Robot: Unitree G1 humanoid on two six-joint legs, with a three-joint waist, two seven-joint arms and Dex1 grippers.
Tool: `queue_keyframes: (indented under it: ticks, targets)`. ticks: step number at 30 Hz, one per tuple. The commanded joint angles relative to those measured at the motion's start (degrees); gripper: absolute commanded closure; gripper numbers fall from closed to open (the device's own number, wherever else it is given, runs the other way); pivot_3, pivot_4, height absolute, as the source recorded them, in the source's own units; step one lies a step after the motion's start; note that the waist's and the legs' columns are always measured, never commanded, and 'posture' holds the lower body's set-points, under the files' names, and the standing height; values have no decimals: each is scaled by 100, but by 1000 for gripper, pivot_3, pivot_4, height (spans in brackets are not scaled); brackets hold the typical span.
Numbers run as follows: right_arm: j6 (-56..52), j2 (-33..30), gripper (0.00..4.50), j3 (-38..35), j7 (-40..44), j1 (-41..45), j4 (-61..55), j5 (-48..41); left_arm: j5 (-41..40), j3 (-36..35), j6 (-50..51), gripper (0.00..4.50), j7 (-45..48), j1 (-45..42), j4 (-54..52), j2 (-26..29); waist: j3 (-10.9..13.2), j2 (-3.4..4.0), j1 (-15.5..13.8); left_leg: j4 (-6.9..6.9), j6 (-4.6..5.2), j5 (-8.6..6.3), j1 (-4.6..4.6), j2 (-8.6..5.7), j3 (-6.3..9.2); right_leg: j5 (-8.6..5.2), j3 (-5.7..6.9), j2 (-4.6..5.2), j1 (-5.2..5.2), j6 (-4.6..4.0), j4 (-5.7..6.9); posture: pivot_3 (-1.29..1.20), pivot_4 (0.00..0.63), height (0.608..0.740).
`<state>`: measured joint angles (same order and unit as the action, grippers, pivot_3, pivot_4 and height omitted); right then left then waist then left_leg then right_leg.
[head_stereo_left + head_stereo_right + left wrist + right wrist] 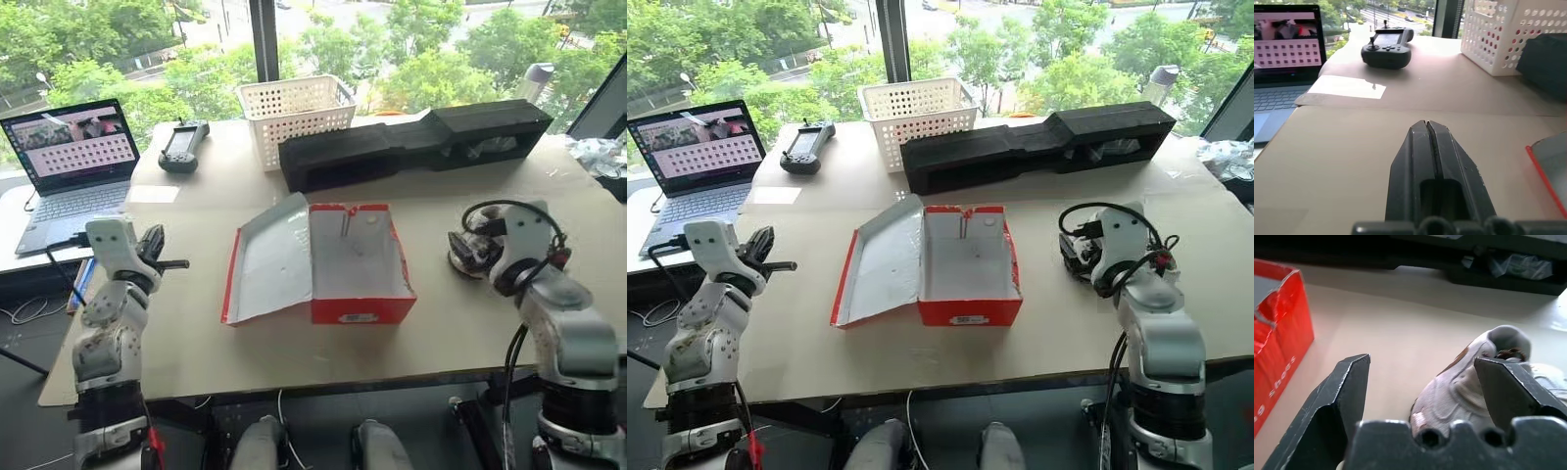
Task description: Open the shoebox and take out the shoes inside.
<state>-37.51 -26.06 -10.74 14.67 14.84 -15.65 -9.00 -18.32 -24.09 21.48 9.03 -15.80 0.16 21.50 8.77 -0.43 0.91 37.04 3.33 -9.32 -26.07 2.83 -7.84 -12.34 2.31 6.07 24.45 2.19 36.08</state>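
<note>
- the shoebox point(359, 269) sits in the middle of the worktop point(196, 333), open, with its white inside showing and nothing to be seen in it.
- its lid point(269, 259) is folded back flat on the worktop on the robot's left side of the box, white face up, red edge around it.
- a white label is on the red end wall of the box that faces the robot.
- a light-coloured shoe point(1459, 394) lies on the worktop to the right of the shoebox, well apart from it; in the head views it is mostly hidden behind the right arm, and in the right wrist view part of a second shoe shows just right of it.
- the right pincer point(1422, 369) is wide open and holds nothing; one finger point(1501, 389) is in front of the shoe, the other point(1347, 382) is over bare worktop between the shoe and the box. whether a finger touches the shoe cannot be told.
- the left pincer point(1426, 128) is fully closed, its two fingers pressed together, with nothing between them; it points level over bare worktop near the left edge, apart from the lid.
- behind the shoebox lies a long black foam block point(411, 142), and beside it a white basket point(294, 113) with holes in its walls.
- a black handheld controller point(183, 145) lies at the far left of the worktop, with a sheet of paper point(154, 194) near it.
- an open laptop point(71, 166) stands beside the worktop on the left, screen lit.
</note>
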Motion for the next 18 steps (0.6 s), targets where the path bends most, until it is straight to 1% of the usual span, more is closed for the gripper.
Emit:
queue_keyframes:
  ticks: [1,2,5,9,18]
  targets:
    - [1047,117,460,35,-79,-169,359,241,100,-111,-210,4500,-154,124,-7,0,1,-1,-3,0,-8,-5,3,-1,0,0,0,2,-2,0,0,0,150,733]
    - [1230,135,460,16,-82,-204,462,265,115,-119,-219,4500,-207,151,-12,-10,1,-1,-5,0,-34,-19,2,-1,-1,1,0,2,-1,-1,0,0,150,733]
    - [1547,157,460,-16,-85,-215,643,302,142,-159,-297,4500,-359,183,-7,-45,1,-1,-14,1,-37,-20,1,-2,-1,3,0,6,-2,-6,-2,0,150,733]
    - [1904,165,460,64,-103,-156,874,439,-52,-274,-535,4500,-372,206,35,-228,1,-1,-12,0,-38,-21,2,-1,0,3,0,6,-3,-7,-2,0,150,733]
    - [2078,216,460,90,-154,-121,1052,515,-204,-232,-696,4500,-261,197,10,-417,1,-1,-10,0,-38,-21,2,-1,-1,4,0,5,-4,-8,-2,0,150,733]
